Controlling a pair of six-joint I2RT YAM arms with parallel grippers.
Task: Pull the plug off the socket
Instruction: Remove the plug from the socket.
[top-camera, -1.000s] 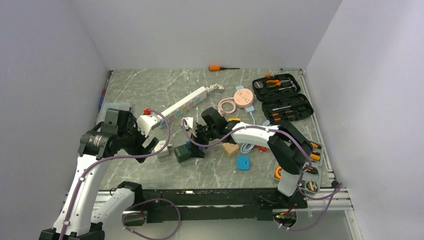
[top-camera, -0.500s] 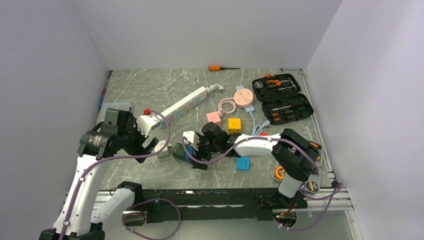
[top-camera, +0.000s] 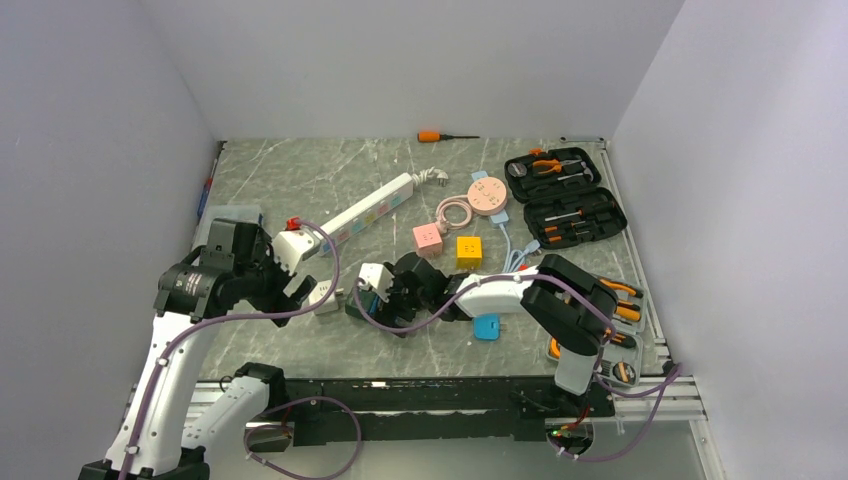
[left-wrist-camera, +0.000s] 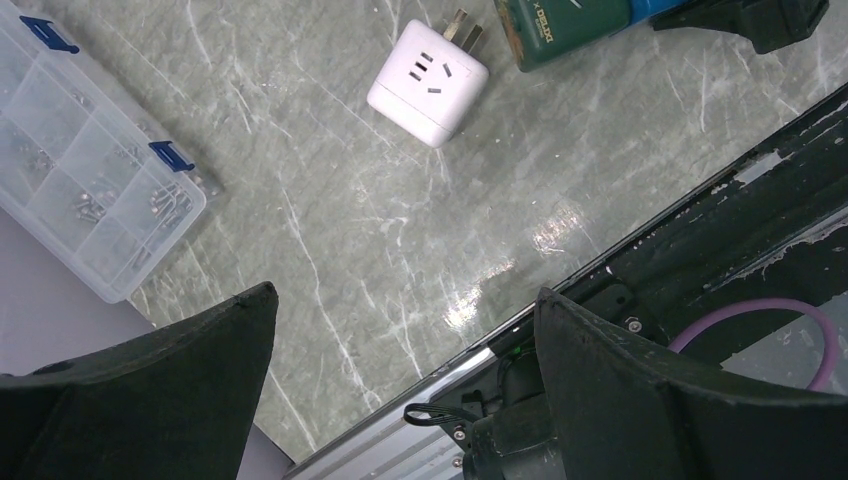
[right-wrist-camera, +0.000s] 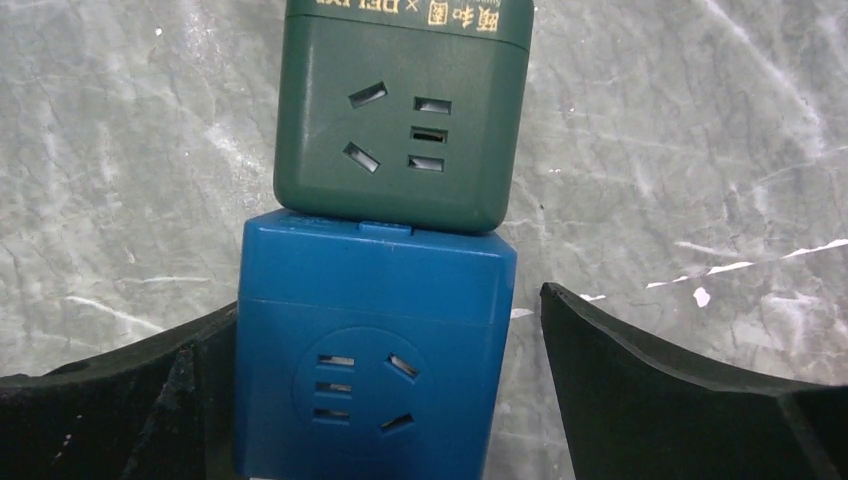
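The socket, a long white power strip (top-camera: 365, 211) with pastel outlets, lies diagonally at the back left; its cord's plug (top-camera: 432, 175) is at the far end. My right gripper (top-camera: 376, 300) is open around a blue cube adapter (right-wrist-camera: 370, 370), which is joined to a dark green cube adapter (right-wrist-camera: 405, 110). Its left finger (right-wrist-camera: 150, 390) touches the blue cube and its right finger (right-wrist-camera: 680, 400) stands apart from it. My left gripper (left-wrist-camera: 405, 300) is open and empty, above the table's left part, just left of a white cube adapter (left-wrist-camera: 428, 68).
Pink (top-camera: 427, 237), yellow (top-camera: 468, 250) and light blue (top-camera: 487, 326) cube adapters lie near the middle. A round pink disc (top-camera: 489, 196) with coiled cable, an open tool case (top-camera: 565, 195) and an orange screwdriver (top-camera: 440, 135) lie behind. A clear parts box (left-wrist-camera: 90, 170) lies at the left.
My right arm has moved down and nearer, uncovering the pink and yellow cubes, and the green and blue cubes have shifted slightly left. The left arm has not moved.
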